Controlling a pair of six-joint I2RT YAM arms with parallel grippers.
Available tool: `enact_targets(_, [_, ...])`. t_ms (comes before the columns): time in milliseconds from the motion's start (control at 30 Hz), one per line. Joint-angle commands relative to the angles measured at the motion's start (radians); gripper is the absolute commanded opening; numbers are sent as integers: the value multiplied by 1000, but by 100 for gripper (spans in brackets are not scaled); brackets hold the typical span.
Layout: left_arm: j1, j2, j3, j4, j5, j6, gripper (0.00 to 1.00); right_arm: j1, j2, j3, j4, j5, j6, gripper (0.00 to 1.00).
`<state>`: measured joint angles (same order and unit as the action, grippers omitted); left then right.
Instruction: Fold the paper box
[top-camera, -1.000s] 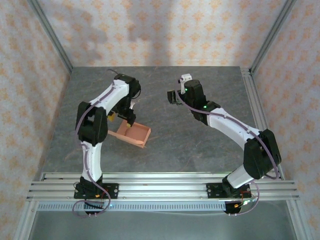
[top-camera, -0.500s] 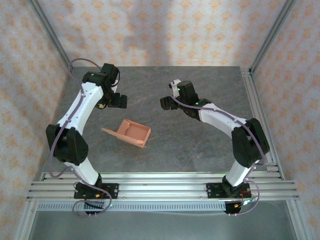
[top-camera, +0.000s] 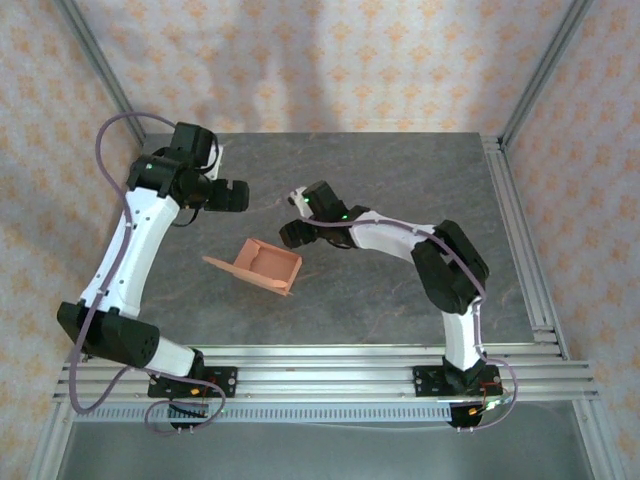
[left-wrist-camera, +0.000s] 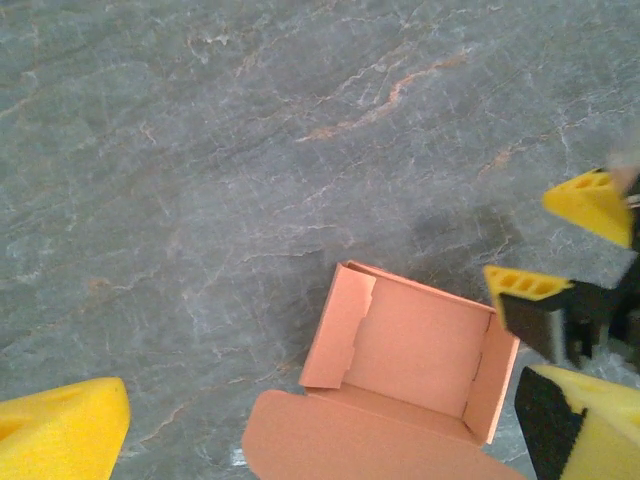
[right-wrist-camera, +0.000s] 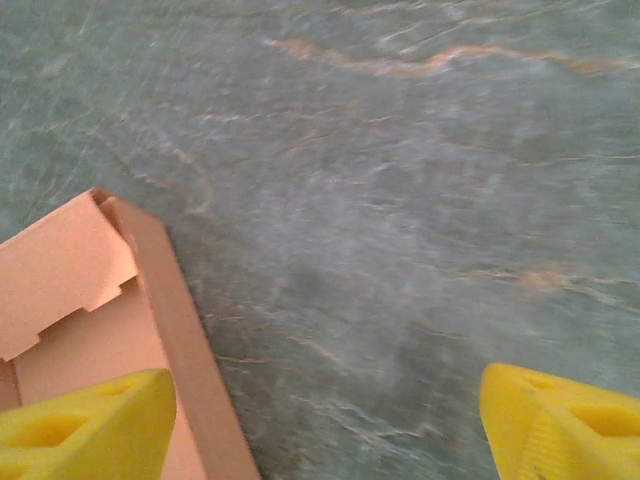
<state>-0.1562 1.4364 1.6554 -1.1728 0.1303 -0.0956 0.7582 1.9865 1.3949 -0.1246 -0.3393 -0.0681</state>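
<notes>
Box location: the paper box (top-camera: 268, 264) rests open-topped on the bench (top-camera: 400, 180) between both arms, walls raised, lid flap (top-camera: 220, 263) standing up along its front. The left claw (top-camera: 236, 195) hangs behind the box, fingers (left-wrist-camera: 60, 430) spread wide, empty. The right claw (top-camera: 291, 232), likewise spread and empty, hovers at the back wall, one finger over the interior, one over bare bench. We judge lid closure to be the step in hand: we lift the flap by its free edge, brace the opposite wall, hinge along the crease. Open bench surrounds the box; the frame rail (top-camera: 512, 230) stands well apart.

Grey marbled table (top-camera: 380, 300), patterned walls (top-camera: 400, 60)
</notes>
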Motion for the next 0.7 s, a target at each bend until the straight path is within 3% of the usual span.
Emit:
enact_targets(0, [18,-81,-13,-5,-18,41,100,39,52,63,-34,-4,-20,79])
enact_targets(100, [18,-123,-46,31,22,51,100,66,93,95,-49,-4,-31,78])
enact_targets(267, [18,-172,-88,66,85,64,100,116,174,167,-110,130,-82,78])
enact_targets(533, [17,-183,-104,74,117,60,100,103,170,188,-137,463,87,76])
enact_targets(667, [18,-183,-120,112,207,59,100,53,115,129,-158,539,224,74])
